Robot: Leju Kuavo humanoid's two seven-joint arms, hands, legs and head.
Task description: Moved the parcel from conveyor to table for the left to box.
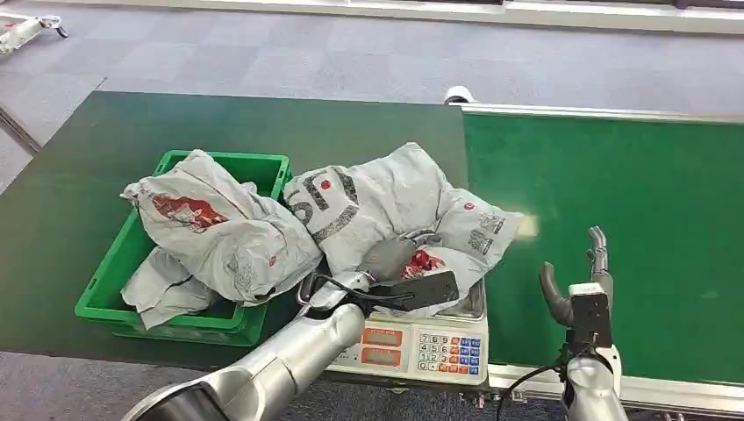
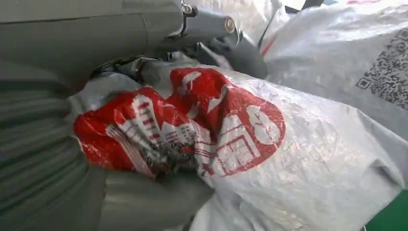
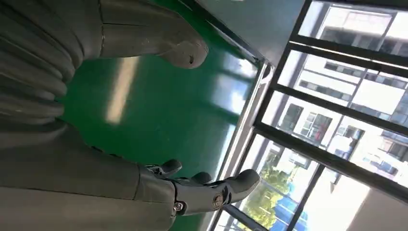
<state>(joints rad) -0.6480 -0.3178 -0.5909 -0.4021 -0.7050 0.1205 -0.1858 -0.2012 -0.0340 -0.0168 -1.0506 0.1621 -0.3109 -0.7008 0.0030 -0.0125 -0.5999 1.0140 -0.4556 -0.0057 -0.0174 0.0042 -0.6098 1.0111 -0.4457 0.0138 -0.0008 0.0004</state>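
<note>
A grey plastic parcel with a red round logo lies on the scale in front of me, partly under a larger grey parcel with dark lettering. My left hand grips the red-logo parcel from above; in the left wrist view the thumb and the fingers press on opposite sides of its crumpled end. My right hand hovers over the green conveyor, open, its fingers and thumb spread with nothing between them.
A green crate on the dark green table stands left of the scale, holding a big grey parcel and a smaller one. The conveyor's metal rail runs along the near edge. Grey carpet lies beyond.
</note>
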